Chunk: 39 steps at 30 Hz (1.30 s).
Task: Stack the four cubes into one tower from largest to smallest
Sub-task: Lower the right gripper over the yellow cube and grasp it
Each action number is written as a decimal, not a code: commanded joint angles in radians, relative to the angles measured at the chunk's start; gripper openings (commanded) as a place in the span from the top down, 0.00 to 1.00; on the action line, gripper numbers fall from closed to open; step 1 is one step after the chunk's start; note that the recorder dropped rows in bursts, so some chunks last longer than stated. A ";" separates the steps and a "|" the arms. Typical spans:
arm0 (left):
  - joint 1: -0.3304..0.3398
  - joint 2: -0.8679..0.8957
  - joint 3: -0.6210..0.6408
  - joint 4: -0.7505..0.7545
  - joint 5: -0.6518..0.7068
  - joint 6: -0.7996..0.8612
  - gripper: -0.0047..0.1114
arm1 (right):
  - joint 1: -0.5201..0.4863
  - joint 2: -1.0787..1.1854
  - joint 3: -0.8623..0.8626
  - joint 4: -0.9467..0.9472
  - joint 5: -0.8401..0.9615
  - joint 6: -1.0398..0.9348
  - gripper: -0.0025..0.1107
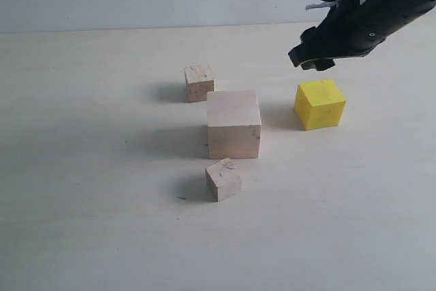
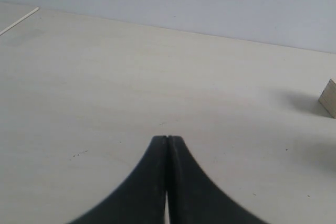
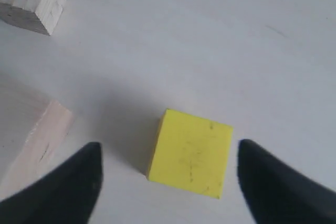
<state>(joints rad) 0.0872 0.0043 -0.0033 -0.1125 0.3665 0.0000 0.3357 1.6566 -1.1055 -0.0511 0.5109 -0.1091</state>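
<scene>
The right jaws, on the dark right arm [image 1: 368, 18], hover above the yellow cube [image 1: 320, 103]. The large wood cube [image 1: 234, 125] and two small wood cubes [image 1: 199, 82] [image 1: 223, 178] sit apart on the worktop [image 1: 82, 168], farther from them.

From the left wrist, the left jaws are pressed together and empty, with a pale cube corner [image 2: 329, 97] ahead of them.

From the right wrist, the right jaws stand wide apart holding nothing, the yellow cube below the gap, touching neither.

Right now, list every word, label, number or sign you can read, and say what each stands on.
None can be read. The yellow cube, the large wood cube, the far small cube and the near small cube show only scuffs and chips; the table and the arm carry no legible marks.
</scene>
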 commanded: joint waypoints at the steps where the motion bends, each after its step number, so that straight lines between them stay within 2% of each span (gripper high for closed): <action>1: -0.008 -0.004 0.003 0.003 -0.007 0.000 0.96 | 0.002 0.012 -0.010 -0.012 -0.050 0.077 0.14; 8: -0.008 -0.004 0.003 0.003 -0.007 0.000 0.96 | 0.002 0.070 -0.010 -0.051 -0.080 0.120 0.14; 16: -0.008 -0.004 0.003 0.003 -0.007 0.000 0.96 | 0.002 0.162 -0.046 -0.257 -0.026 0.322 0.14; 21: -0.008 -0.004 0.003 0.003 -0.007 0.000 0.96 | 0.002 0.203 -0.106 -0.257 0.028 0.394 0.14; 30: -0.008 -0.004 0.003 0.003 -0.007 0.000 0.96 | 0.002 0.294 -0.219 -0.207 0.179 0.397 0.14; 39: -0.008 -0.004 0.003 0.003 -0.007 0.000 0.96 | 0.002 0.366 -0.231 -0.184 0.201 0.364 0.14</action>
<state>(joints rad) 0.0872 0.0043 -0.0033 -0.1125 0.3665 0.0000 0.3357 2.0112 -1.3297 -0.2509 0.7079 0.2777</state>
